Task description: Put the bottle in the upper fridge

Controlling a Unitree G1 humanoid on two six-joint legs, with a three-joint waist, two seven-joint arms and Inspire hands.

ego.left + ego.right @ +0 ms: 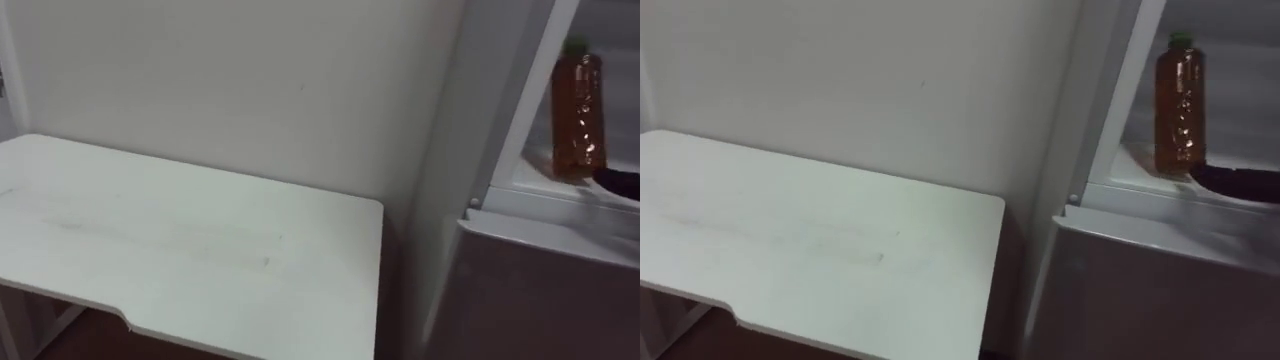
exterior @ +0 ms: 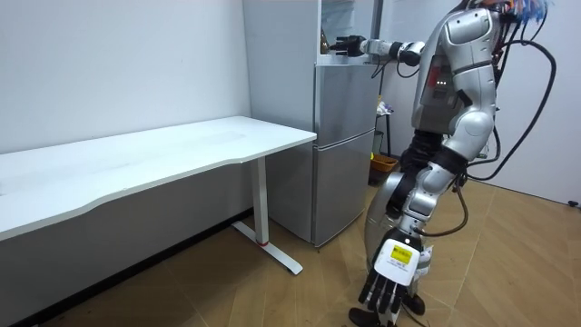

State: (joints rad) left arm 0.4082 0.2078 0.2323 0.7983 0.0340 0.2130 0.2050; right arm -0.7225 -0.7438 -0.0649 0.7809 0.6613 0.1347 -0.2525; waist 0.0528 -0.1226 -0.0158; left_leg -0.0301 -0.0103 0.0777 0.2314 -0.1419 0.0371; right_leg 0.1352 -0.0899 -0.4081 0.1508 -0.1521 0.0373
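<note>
A bottle (image 1: 578,115) (image 1: 1180,105) of amber liquid with a green cap stands upright on the shelf of the upper fridge compartment (image 1: 560,190), which is open. My right hand (image 1: 622,183) (image 1: 1238,181) lies low on that shelf just right of the bottle's base, its fingers stretched out and not around the bottle. In the room view I stand in front of the silver fridge (image 2: 343,136) with my right hand (image 2: 349,43) reaching into its top part. My left hand (image 2: 390,286) hangs by my side with straight fingers.
A white table (image 1: 180,240) (image 2: 136,163) stands against the wall to the left of the fridge. The fridge's lower door (image 1: 540,290) is closed. Wooden floor lies around me.
</note>
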